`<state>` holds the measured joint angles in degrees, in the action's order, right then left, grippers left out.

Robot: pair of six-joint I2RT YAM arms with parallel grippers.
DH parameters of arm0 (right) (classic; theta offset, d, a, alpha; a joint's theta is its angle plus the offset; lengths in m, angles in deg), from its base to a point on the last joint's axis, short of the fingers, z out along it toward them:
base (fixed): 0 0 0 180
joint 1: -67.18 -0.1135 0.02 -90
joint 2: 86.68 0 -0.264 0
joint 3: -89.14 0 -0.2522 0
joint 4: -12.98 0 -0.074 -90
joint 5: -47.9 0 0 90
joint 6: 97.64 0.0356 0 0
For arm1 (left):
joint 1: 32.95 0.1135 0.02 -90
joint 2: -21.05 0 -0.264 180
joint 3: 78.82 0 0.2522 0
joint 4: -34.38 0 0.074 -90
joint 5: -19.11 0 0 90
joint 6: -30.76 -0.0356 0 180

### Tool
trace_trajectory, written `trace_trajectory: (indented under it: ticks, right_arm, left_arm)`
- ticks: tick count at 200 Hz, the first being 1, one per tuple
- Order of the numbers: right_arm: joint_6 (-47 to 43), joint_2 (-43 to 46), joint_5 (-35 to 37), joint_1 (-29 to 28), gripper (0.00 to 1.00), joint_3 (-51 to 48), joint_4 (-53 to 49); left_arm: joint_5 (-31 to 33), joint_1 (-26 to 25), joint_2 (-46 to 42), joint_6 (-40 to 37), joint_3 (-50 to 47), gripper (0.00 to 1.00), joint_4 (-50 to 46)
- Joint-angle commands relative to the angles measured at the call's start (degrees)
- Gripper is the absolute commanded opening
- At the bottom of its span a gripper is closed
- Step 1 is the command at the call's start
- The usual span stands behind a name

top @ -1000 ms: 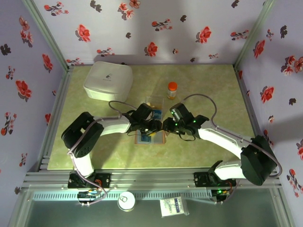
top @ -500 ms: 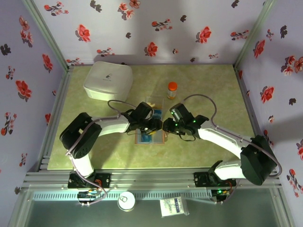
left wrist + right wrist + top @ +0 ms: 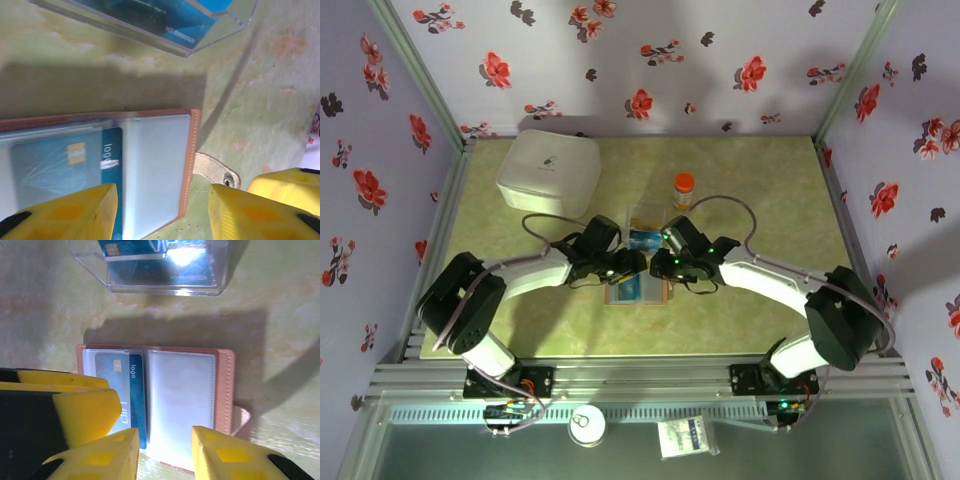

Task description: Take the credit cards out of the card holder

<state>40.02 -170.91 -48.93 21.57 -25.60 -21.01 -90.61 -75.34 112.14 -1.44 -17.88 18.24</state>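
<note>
The brown card holder (image 3: pixel 638 291) lies open on the table, its clear sleeves facing up. One blue credit card (image 3: pixel 131 382) marked "logo" sits in its left sleeve; the right sleeve (image 3: pixel 182 395) looks empty. More blue cards (image 3: pixel 135 247) lie in the clear tray (image 3: pixel 150 289) just beyond. My left gripper (image 3: pixel 160 215) is open, its fingers straddling the holder's right half and stitched edge (image 3: pixel 192 160). From the other side, my right gripper (image 3: pixel 165 455) hovers open over the holder's near edge. The two grippers nearly meet above the holder.
A white lidded box (image 3: pixel 548 170) stands at the back left. An orange-capped bottle (image 3: pixel 684 190) stands behind the tray (image 3: pixel 645 237). The holder's snap tab (image 3: pixel 220 172) sticks out onto the green table. Flowered walls close in three sides.
Both grippers have shifted a little to the left over the card holder. The holder and tray have stayed put.
</note>
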Motion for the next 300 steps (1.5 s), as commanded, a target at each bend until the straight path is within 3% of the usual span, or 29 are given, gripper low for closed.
trace_trajectory:
  ticks: [1,48,90,136,220,300]
  right_arm:
    - [1.9,-2.5,-1.5,-1.1,0.33,2.4,2.7]
    - [2.4,-8.2,-3.6,-2.4,0.31,5.4,4.7]
    - [2.4,-11.9,-5.4,-2.5,0.31,6.8,5.9]
    - [2.7,-15.1,-7.0,-2.7,0.3,8.0,7.3]
    - [2.7,-18.3,-9.3,-2.9,0.27,8.5,8.8]
    - [2.8,-18.0,-7.1,-3.0,0.27,7.9,6.7]
  left_arm:
    - [1.9,1.1,-2.6,-2.3,-2.1,0.49,-3.0]
    - [4.5,2.5,-5.8,-1.6,-6.5,0.39,-4.4]
    - [4.5,3.0,-6.1,-1.8,-8.0,0.13,-4.4]
    - [4.8,3.4,-4.7,-2.8,-8.3,0.0,-4.6]
    - [6.0,3.8,-3.6,-3.8,-8.1,0.0,-7.1]
    - [6.0,3.9,-3.0,-3.9,-7.9,0.0,-7.6]
